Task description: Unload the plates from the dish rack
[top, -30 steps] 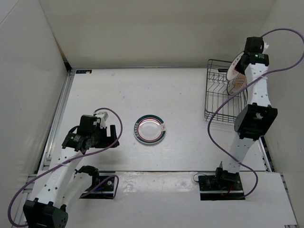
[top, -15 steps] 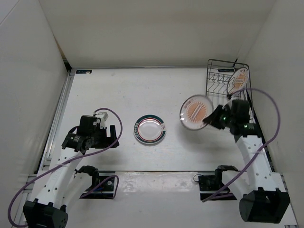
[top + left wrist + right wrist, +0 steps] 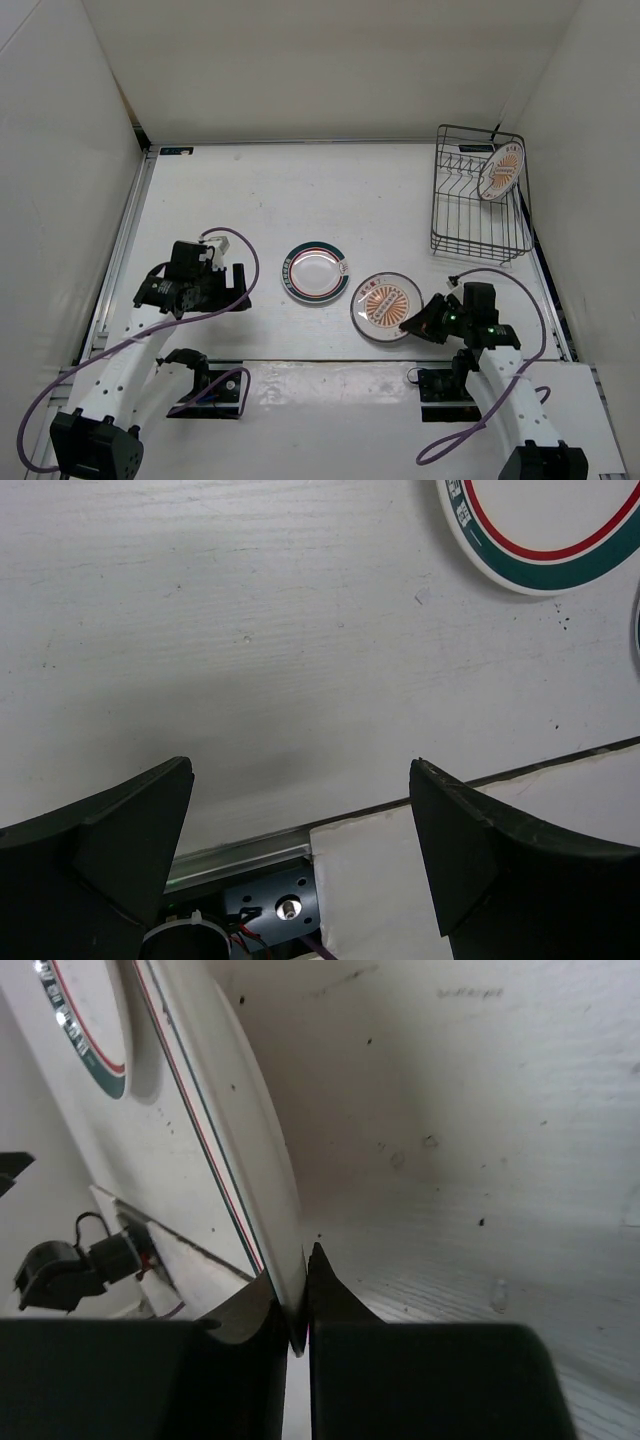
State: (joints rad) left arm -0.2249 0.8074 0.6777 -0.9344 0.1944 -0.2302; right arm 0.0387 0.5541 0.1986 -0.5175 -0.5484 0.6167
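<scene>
My right gripper [image 3: 410, 322] is pinching the rim of a sunburst plate [image 3: 384, 302], jaws clamped tight on it, low over the white table [image 3: 250, 190], just right of the teal-rimmed plate [image 3: 316, 272]. Releasing it while tilted could, I judge, send it clattering into that neighbour. My left gripper [image 3: 236, 290] is hanging wide open, empty. A second sunburst plate [image 3: 501, 170] is standing in the dish rack [image 3: 470, 220], far right; white walls are enclosing everything.

glossy glazed plates [image 3: 386, 301], black wire dish rack [image 3: 470, 215], matt scuffed white table [image 3: 300, 190].
</scene>
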